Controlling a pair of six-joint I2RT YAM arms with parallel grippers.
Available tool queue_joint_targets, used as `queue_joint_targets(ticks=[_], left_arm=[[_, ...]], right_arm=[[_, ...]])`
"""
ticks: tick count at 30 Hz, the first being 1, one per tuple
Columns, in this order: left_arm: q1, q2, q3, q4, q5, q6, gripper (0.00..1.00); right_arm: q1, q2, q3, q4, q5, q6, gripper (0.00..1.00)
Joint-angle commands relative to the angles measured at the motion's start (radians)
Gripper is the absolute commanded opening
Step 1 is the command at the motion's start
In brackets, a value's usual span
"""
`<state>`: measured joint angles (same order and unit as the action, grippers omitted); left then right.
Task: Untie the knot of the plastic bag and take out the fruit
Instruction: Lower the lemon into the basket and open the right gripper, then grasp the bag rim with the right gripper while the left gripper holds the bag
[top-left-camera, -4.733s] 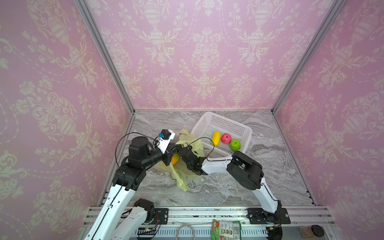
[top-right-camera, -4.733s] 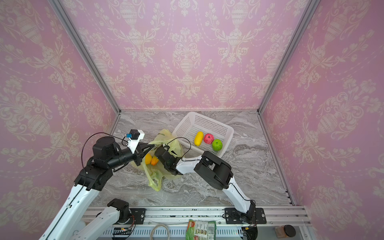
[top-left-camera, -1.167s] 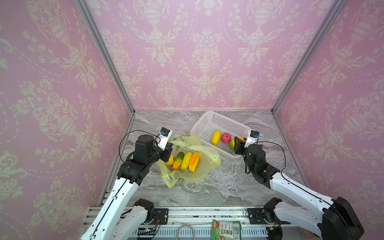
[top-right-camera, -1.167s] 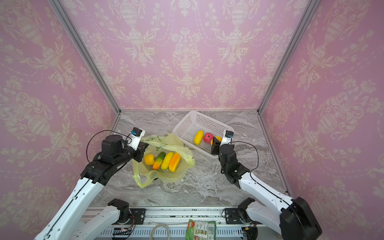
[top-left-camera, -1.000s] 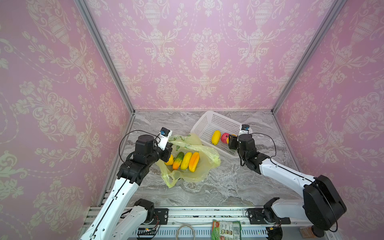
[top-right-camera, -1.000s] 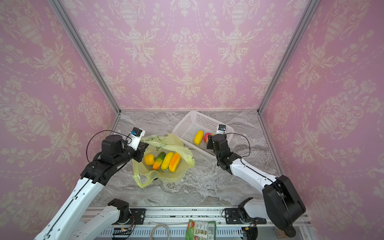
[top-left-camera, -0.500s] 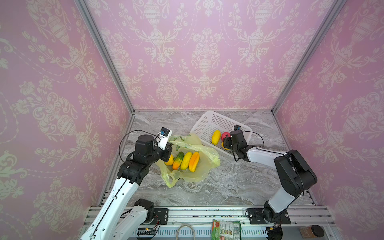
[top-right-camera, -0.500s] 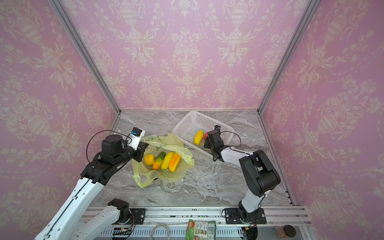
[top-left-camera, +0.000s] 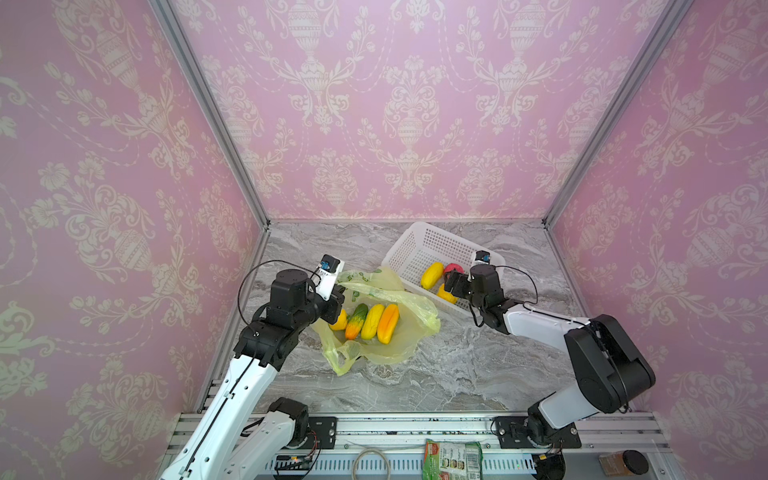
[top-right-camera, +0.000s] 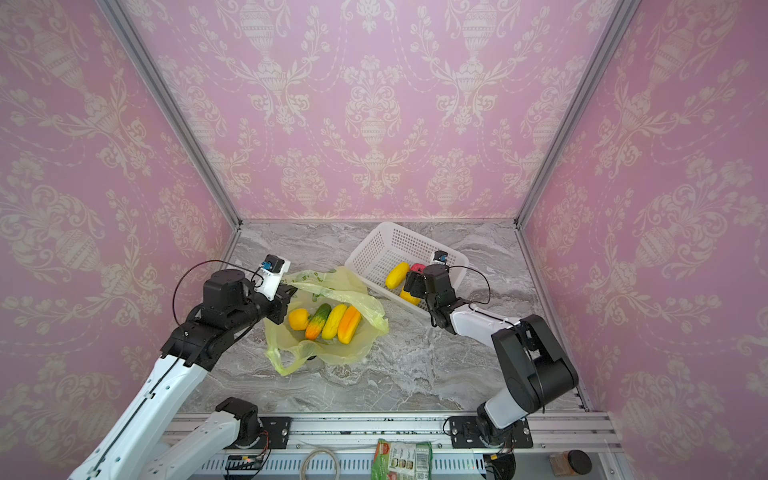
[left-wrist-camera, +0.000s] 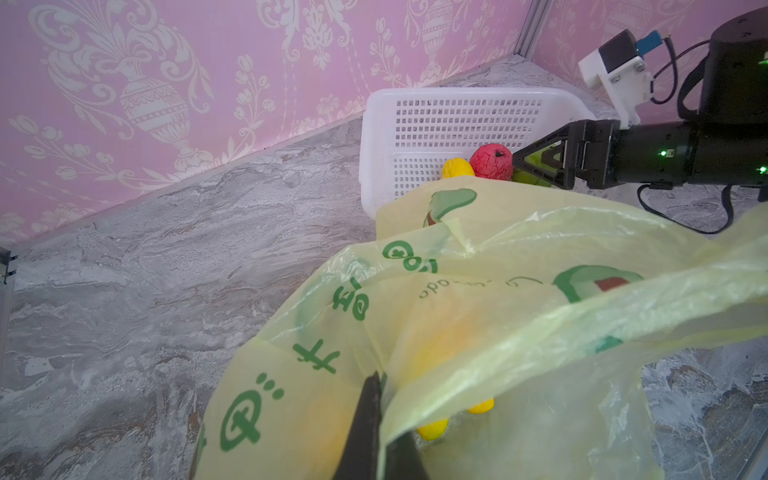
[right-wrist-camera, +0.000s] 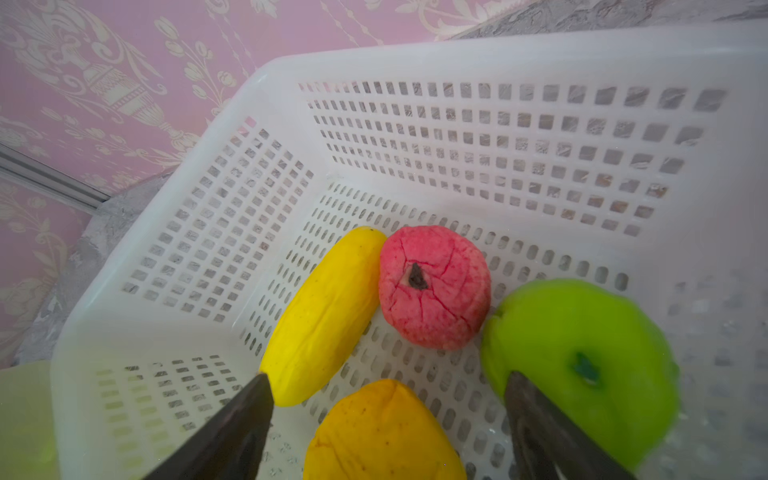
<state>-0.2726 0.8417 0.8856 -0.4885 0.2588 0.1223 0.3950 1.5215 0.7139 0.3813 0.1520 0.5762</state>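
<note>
Basket walls (right-wrist-camera: 415, 50) ring right claw (right-wrist-camera: 386, 377), spread wide above the fruit (right-wrist-camera: 374, 428).

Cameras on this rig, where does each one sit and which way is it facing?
Top views: high at the front, looking down toward the back wall; left arm, right arm, plastic bag, white basket.
Left wrist: behind the left claw, shut on the bag's edge, facing the basket; right claw visible.
Right wrist: above the basket, looking down between the open right claw's fingers at four fruits.
Shared: both wrist views show the pink-red fruit.
</note>
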Motion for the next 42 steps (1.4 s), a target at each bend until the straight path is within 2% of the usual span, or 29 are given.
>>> queue_joint_targets(ticks=[1, 8, 11, 17, 20, 24, 31, 36, 39, 41, 42], left_arm=[[-0.002, 0.0, 0.025, -0.019, -0.009, 0.024, 0.0], [-0.002, 0.002, 0.027, -0.016, -0.006, 0.021, 0.0], [-0.002, 0.003, 0.028, -0.017, -0.007, 0.019, 0.0], [-0.003, 0.005, 0.029, -0.017, -0.013, 0.017, 0.0], [-0.001, 0.008, 0.03, -0.02, -0.025, 0.017, 0.0], [-0.001, 0.011, 0.031, -0.023, -0.042, 0.017, 0.0], [0.008, 0.019, 0.04, -0.029, -0.066, 0.014, 0.0], [0.016, 0.045, 0.056, -0.035, -0.068, 0.011, 0.0], [0.022, 0.04, 0.059, -0.024, -0.073, 0.005, 0.0], [0.034, 0.05, 0.065, -0.005, -0.083, -0.007, 0.0], [0.048, 0.07, 0.08, 0.003, -0.07, -0.019, 0.0]], right_arm=[[0.005, -0.105, -0.063, 0.07, -0.011, -0.027, 0.89], [0.096, -0.374, -0.163, 0.065, 0.043, -0.12, 0.86], [0.162, -0.48, -0.176, 0.04, 0.025, -0.169, 0.87], [0.317, -0.605, -0.188, 0.064, -0.136, -0.297, 1.0], [0.369, -0.611, -0.184, 0.089, -0.252, -0.341, 1.0], [0.44, -0.525, -0.096, 0.026, -0.33, -0.388, 1.0], [0.494, -0.241, 0.139, -0.104, -0.343, -0.414, 1.0], [0.531, -0.16, 0.226, -0.117, -0.335, -0.442, 1.0], [0.547, -0.08, 0.293, -0.171, -0.275, -0.445, 1.0], [0.546, -0.005, 0.359, -0.223, -0.167, -0.432, 0.98], [0.541, 0.042, 0.406, -0.258, -0.097, -0.424, 0.94]])
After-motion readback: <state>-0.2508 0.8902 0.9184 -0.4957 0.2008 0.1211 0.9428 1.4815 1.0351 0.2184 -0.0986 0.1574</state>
